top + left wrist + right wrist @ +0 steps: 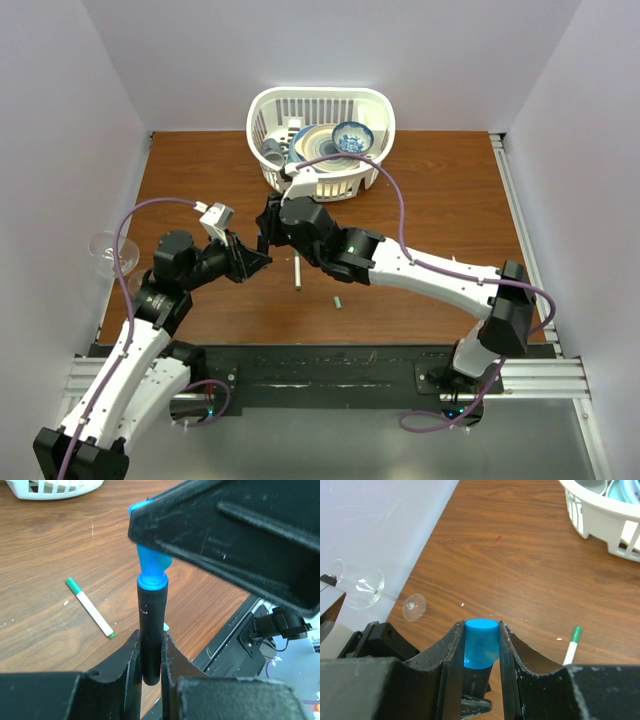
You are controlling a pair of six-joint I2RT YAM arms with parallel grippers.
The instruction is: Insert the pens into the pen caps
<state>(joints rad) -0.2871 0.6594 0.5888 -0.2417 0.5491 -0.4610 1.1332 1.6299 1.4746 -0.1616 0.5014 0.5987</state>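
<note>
1. Our left hand clenches a black pen, pointing at our right hand above the counter.
2. Right hand grips the blue cap, in line on the pen's tip.

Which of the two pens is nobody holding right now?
The white pen with green ends, lying flat on the table. The black pen stands gripped in the left gripper, the right gripper clamping its blue cap.
</note>
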